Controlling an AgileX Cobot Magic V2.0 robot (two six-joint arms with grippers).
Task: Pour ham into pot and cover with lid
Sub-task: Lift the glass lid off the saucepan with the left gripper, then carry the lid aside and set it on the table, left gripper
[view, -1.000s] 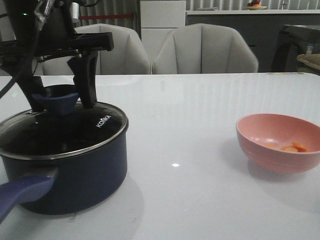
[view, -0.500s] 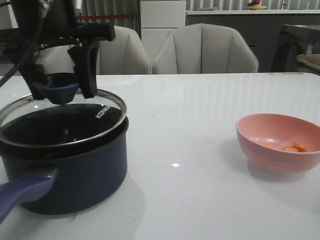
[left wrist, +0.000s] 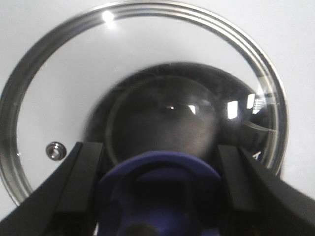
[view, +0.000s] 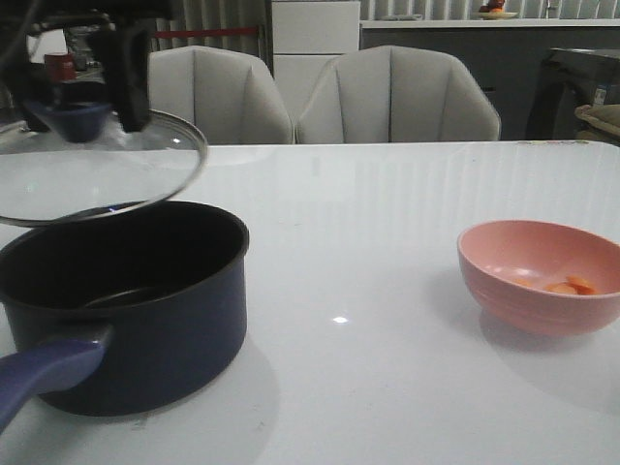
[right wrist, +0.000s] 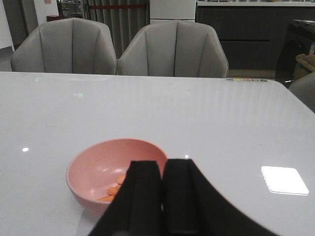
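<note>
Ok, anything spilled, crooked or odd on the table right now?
Nothing spilled. The lid hangs tilted in the left hand, gripped by its knob, above the open pot. The ham sits inside the pink bowl. The right hand is shut, empty.

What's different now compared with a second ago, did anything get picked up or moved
The left gripper, shut on the knob throughout, has lifted the lid off the pot and carried it up and toward the left edge of the front view, tilted; the pot is now open. The pot, the pink bowl and the ham inside it have not moved. The right gripper shows no earlier picture to compare.
</note>
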